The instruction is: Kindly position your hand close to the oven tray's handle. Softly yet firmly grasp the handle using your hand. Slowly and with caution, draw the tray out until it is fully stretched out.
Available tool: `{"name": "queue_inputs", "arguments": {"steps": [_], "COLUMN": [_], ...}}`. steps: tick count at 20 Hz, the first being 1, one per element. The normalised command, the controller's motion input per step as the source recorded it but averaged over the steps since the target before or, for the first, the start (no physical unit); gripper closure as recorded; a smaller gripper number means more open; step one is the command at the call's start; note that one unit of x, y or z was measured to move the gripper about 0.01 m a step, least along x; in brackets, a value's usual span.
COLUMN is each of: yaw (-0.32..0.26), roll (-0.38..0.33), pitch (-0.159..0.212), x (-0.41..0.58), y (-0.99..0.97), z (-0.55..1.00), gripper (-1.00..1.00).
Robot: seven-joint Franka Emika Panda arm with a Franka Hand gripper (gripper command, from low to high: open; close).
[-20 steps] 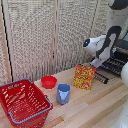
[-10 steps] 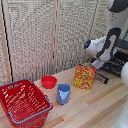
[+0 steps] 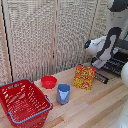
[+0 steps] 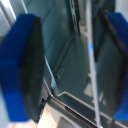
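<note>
- The gripper (image 4: 67,65) hangs open at the oven, fingers (image 4: 22,65) spread.
- The handle (image 3: 101,77) sits at the exterior view's right, mid-height; a misaligned closing (the bar is slim) could slip.
- A skewed pull could jam the oven tray (image 3: 116,64).

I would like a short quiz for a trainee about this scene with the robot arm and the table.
1. True or false: the red bowl lies inside the red basket.
2. What stands nearest the blue cup: A basket, B yellow-red box, C tray handle?
3. In the wrist view, are the gripper fingers apart or together?

Key: 1 false, it lies on the table. 2 A. 3 apart.
</note>
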Motion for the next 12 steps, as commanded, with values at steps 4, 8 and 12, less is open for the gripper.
{"name": "queue_inputs", "arguments": {"steps": [4,8,12], "yaw": [0.000,-0.022,-0.066], "roll": [0.013,0.025,-0.001], "pitch": [-0.007,-0.047,-0.092], "x": [-0.096,-0.099,-0.097], "y": [0.04,0.21,0.64], "z": [0.02,0.28,0.26], "gripper": [1.00,1.00,1.00]}}
